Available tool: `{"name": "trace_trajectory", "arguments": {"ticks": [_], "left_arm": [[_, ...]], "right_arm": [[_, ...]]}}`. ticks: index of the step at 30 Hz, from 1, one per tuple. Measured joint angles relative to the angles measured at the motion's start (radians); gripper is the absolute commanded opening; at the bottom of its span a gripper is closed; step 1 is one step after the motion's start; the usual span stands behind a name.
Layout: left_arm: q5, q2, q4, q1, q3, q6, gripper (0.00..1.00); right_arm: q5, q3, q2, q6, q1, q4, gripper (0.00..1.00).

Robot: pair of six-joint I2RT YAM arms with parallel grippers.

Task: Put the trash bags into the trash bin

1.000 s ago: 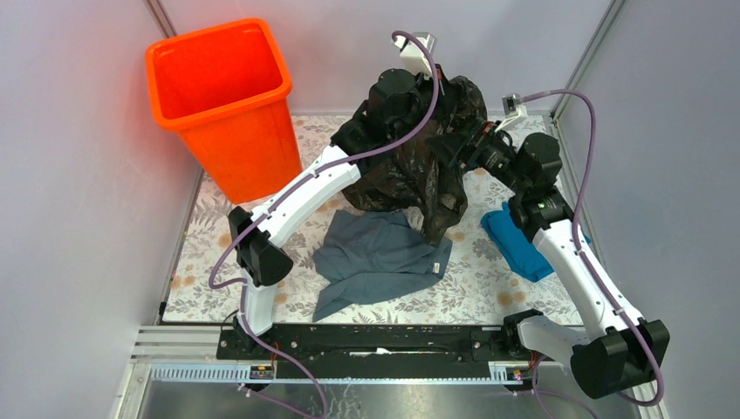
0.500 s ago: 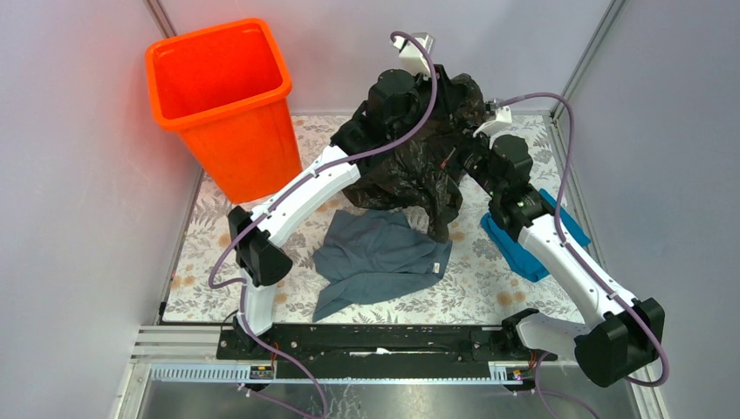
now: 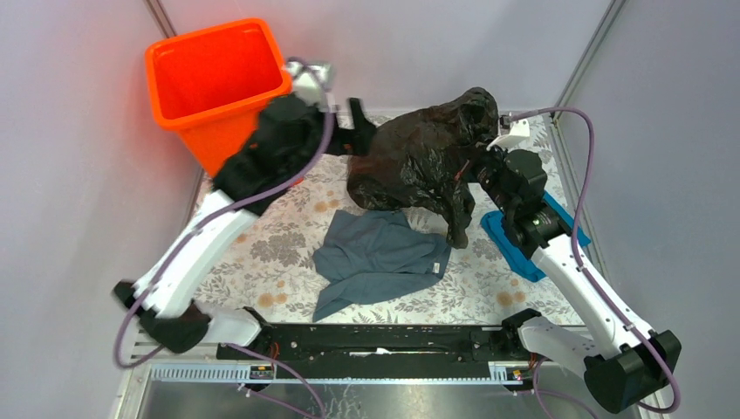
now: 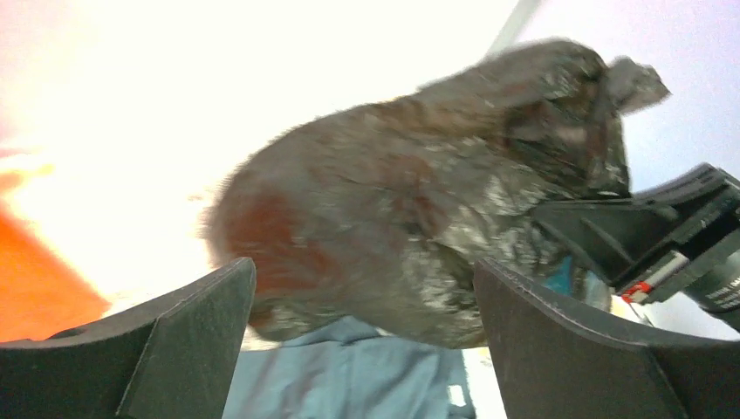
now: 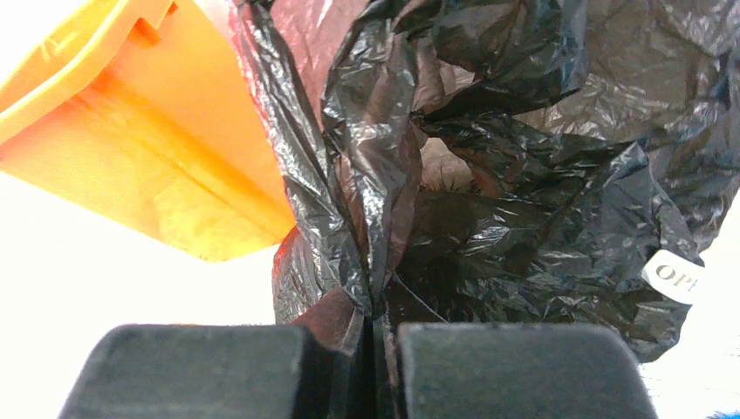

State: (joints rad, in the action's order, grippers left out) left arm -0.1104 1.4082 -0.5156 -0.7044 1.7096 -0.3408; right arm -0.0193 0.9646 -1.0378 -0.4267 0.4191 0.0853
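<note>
One trash bag (image 4: 419,201) blurred, trash bin (image 5: 131,148) cropped

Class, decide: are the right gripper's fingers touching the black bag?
Touching. The right wrist view shows the right fingers shut on a pinched fold of the bag.

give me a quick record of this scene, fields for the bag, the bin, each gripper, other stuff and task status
trash bag: black crinkled plastic, bunched up right of the bin, outside it
trash bin: orange, upright, far left corner, no bag inside
left gripper: open, facing the bag, holding nothing
right gripper: shut on a fold of the bag
other items: grey cloth in front of the bag; blue cloth at the right side
task status: bag not yet in the bin
</note>
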Motion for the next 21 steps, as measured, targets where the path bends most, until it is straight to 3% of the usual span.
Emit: {"name": "trace_trajectory", "arguments": {"ticks": [3,7,15,21], "left_arm": [[-0.127,-0.146,-0.089,0.025,-0.008,0.038,0.99],[-0.255,-0.19,-0.164,0.133,0.057,0.066,0.99],[-0.412,0.148,-0.201,0.276,0.417,0.158,0.99],[-0.499,0.385,-0.2,0.319,0.528,0.177,0.99]], "right_arm": [[0.0,0.003,0.032,0.019,0.0,-0.026,0.0],[-0.008,0.037,0.03,0.029,0.0,-0.101,0.0],[0.058,0.059,0.047,0.0,0.0,-0.219,0.0],[0.108,0.059,0.103,-0.007,0.0,-0.262,0.0]]}}
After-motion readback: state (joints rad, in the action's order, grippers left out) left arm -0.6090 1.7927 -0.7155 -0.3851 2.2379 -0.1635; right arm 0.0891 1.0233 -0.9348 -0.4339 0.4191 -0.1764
